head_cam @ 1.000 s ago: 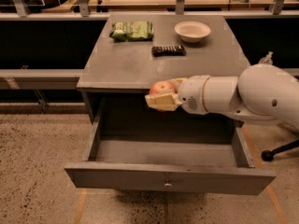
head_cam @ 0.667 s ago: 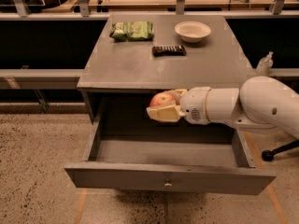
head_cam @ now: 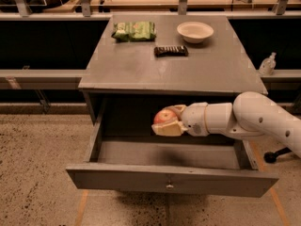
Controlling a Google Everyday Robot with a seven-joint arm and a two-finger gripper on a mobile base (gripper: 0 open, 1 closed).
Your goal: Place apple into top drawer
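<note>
Grey table [head_cam: 141, 69] sits above the open drawer [head_cam: 122, 180]. Our gripper [head_cam: 165, 121] hangs inside the drawer, pinching the apple [head_cam: 163, 116]. The apple is up in the air, above the drawer's bottom. We think we should go lower, stay near the middle, then let go softly so it won't roll.

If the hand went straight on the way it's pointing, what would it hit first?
The hand, shut on the apple, points left in the view over the open top drawer. The way looks free up to the drawer's left wall; depth is unclear, so it might pass above it.
</note>
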